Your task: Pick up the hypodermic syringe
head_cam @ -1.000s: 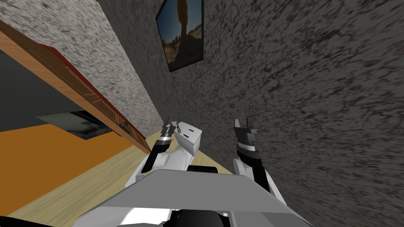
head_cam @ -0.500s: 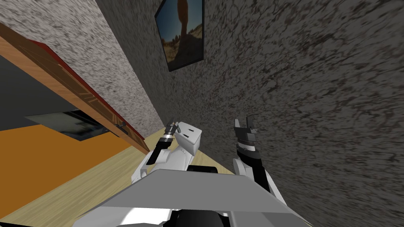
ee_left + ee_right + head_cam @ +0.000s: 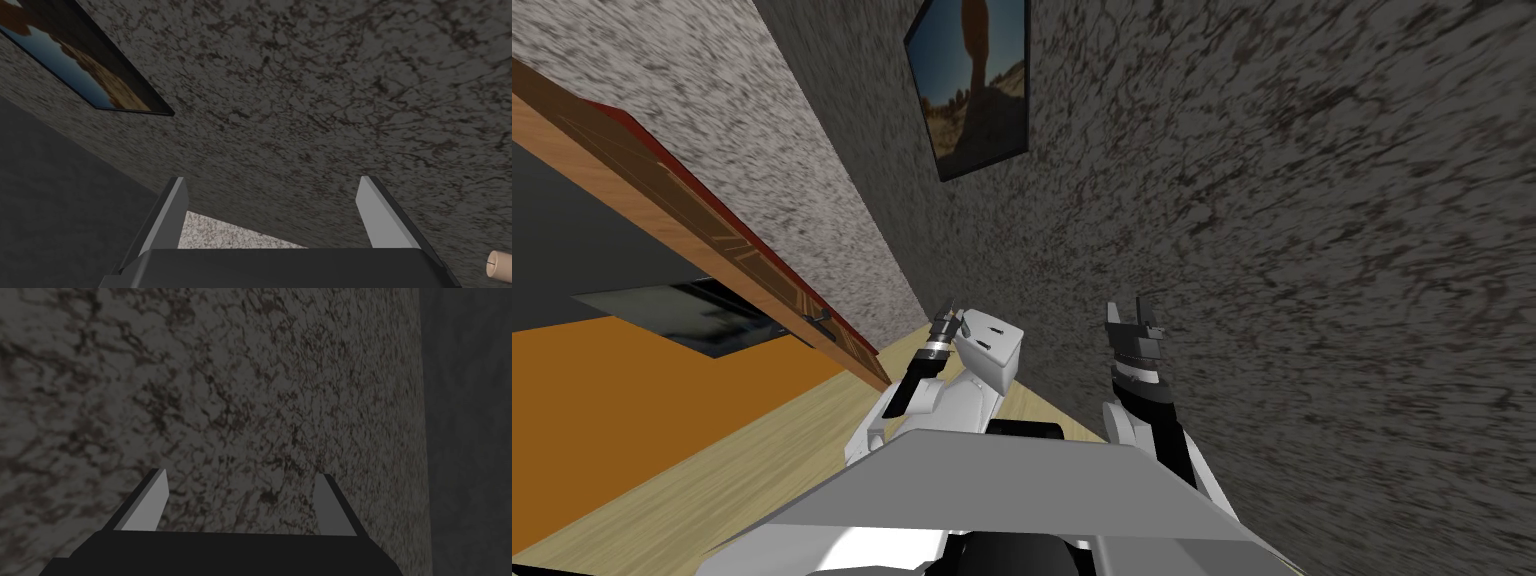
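Both arms are raised in front of me, close to a dark speckled wall [image 3: 1262,250]. In the head view my left gripper [image 3: 944,318] is small and points at the wall's corner. My right gripper [image 3: 1132,312] stands upright beside it. The left wrist view has the left gripper [image 3: 272,200] open, nothing between its fingers and the wall behind them. In the right wrist view the right gripper [image 3: 240,498] is also open and empty, facing the same speckled wall.
A framed picture [image 3: 972,90] hangs on the wall ahead. At the left an open wooden door [image 3: 712,240] stands in front of an orange wall [image 3: 612,420]. Pale plank floor [image 3: 742,470] lies under me. A small beige round end [image 3: 500,263] pokes in beside the left gripper.
A second ago the head view shifted slightly, my own small turn, and my left arm moved a little with it. Over the last half second nothing has moved.
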`<state>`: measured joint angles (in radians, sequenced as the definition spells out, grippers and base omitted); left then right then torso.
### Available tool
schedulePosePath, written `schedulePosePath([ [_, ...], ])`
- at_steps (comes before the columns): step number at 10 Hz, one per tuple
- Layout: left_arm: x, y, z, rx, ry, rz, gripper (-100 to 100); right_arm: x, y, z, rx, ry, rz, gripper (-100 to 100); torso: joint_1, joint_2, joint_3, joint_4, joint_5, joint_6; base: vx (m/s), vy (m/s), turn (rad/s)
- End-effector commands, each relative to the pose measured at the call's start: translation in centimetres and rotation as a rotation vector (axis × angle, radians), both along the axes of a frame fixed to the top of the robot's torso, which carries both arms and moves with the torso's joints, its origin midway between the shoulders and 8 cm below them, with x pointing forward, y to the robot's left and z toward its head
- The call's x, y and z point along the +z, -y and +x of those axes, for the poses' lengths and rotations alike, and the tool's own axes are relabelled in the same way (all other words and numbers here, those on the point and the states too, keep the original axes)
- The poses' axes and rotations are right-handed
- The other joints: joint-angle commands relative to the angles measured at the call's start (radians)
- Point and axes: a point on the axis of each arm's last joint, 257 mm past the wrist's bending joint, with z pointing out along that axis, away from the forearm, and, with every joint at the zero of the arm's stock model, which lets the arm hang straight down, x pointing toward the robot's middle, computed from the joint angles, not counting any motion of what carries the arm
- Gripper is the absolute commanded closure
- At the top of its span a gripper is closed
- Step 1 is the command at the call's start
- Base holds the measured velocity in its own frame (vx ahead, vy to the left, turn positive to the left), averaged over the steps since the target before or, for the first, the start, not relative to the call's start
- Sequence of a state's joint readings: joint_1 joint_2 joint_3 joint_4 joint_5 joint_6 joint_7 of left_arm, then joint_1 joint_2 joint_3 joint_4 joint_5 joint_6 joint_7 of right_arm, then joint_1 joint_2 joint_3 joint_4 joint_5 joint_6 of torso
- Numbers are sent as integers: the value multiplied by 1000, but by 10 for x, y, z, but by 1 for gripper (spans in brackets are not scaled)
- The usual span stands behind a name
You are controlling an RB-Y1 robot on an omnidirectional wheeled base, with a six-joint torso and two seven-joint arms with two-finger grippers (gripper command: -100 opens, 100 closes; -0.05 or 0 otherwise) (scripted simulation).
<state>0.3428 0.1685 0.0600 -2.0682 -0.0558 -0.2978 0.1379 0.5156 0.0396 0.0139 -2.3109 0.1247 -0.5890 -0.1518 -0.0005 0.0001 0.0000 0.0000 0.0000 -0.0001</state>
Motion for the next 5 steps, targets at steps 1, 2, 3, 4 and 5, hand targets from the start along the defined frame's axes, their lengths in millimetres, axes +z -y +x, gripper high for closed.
schedulePosePath([
  [1,0,0,0,0,0,0,-100,0,0,0,0,0,0,0,0,0,0,0,0,0,11,-12,38],
  [2,0,0,0,0,0,0,-100,0,0,0,0,0,0,0,-1,0,0,0,0,0,0,0,0],
  [3,-6,-5,9,17,-29,17,-100,0,0,0,0,0,0,0,0,0,0,0,0,0,-8,-4,-66],
  [4,-10,-9,14,27,-48,29,-100,0,0,0,0,0,0,0,0,0,0,0,0,0,-4,-16,-56],
  [5,-14,-13,20,40,-67,42,-100,0,0,0,0,0,0,0,-1,0,0,0,0,0,-4,-20,-54],
])
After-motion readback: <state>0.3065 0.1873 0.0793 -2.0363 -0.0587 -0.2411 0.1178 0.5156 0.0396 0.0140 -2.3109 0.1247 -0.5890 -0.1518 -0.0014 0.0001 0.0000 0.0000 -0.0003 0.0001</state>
